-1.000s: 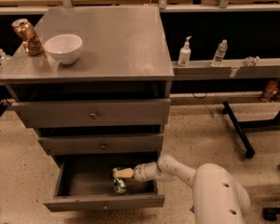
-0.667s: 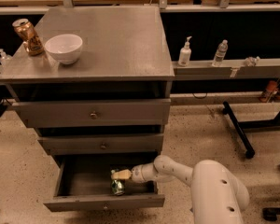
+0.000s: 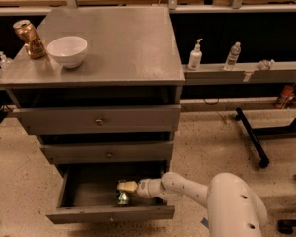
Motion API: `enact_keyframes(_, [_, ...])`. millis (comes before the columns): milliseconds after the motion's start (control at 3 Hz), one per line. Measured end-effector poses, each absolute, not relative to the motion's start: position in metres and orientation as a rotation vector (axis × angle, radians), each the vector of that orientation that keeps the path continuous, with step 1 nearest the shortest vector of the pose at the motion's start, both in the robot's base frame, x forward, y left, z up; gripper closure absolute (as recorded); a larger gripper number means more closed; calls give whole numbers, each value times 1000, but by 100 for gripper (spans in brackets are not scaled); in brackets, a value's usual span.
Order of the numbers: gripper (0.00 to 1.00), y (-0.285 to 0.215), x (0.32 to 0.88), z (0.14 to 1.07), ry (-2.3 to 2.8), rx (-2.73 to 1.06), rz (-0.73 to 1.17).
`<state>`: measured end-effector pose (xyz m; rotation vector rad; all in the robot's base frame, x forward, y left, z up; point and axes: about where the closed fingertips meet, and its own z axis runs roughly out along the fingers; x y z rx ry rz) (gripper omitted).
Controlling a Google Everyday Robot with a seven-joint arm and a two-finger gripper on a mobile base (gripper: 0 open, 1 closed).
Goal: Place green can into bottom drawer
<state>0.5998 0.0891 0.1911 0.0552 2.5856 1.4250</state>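
Camera view shows the bottom drawer [image 3: 108, 214], a deep grey metal box that is the lowest of three in a grey cabinet, pulled out and open. The small green and white drink can with silver ends [image 3: 122, 198] is seen inside this drawer, near the front wall and a little right of the middle. The robot's two-finger gripper [image 3: 127, 186], on the end of a white arm, is reached into the drawer from the right and is placed just above the green can, touching it or very close to it. How far the gripper is open cannot be told, and it cannot be told if the can is held by it. The can is judged to be light and thin, so it can be dented if it is squeezed hard. Its sides are smooth and may be slippery. It is best gripped around the middle of its round body, with one pad on each side, and not by the silver ends. The can seems to be standing more or less upright, with its long axis running up and down and one silver end facing up, but this cannot be made out for sure. An orange-copper can [image 3: 30, 38] and a white round bowl [image 3: 67, 51] are left on the cabinet top [image 3: 128, 43], well apart from the drawer.
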Motion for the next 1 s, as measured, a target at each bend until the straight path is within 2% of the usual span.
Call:
enact_keyframes(333, [33,83,606,189,2528,212,1439])
enact_keyframes(667, [0,85,607,189,2519,235,1443])
enact_keyframes(1000, [0,85,607,189,2519,235,1443])
